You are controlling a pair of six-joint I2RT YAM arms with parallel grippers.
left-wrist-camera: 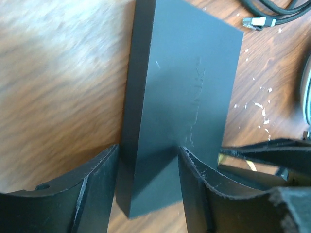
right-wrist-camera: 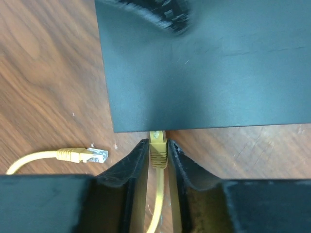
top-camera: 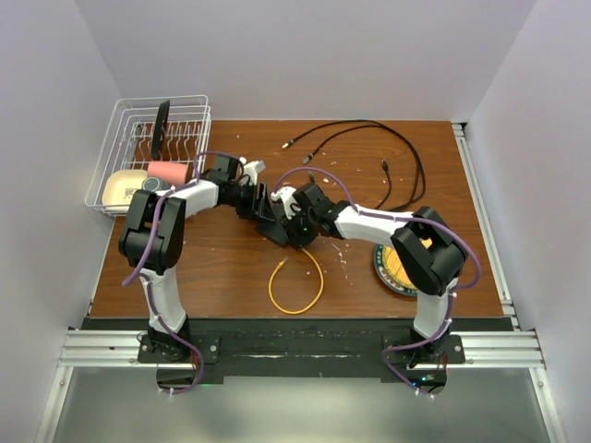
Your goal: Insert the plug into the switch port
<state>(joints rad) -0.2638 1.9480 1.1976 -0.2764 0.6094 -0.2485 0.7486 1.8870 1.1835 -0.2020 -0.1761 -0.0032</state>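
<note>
The switch [top-camera: 276, 224] is a flat matte-black box at the table's middle, between my two grippers. In the left wrist view my left gripper [left-wrist-camera: 146, 165] is open around one end of the switch [left-wrist-camera: 184, 87], one finger at its side face and the other on its broad face. In the right wrist view my right gripper [right-wrist-camera: 157, 145] is shut on the yellow plug [right-wrist-camera: 157, 151]. The plug's tip sits at the near edge of the switch [right-wrist-camera: 209, 73], under that edge; the port itself is hidden. The yellow cable [top-camera: 295, 281] loops toward the front, and its free end [right-wrist-camera: 80, 155] lies on the wood.
A white wire rack [top-camera: 120, 138] holding several items stands at the back left. A black cable [top-camera: 369, 138] curls across the back right, its plug [left-wrist-camera: 255, 22] just beyond the switch. A round yellow-and-dark plate [top-camera: 392, 268] lies under the right arm.
</note>
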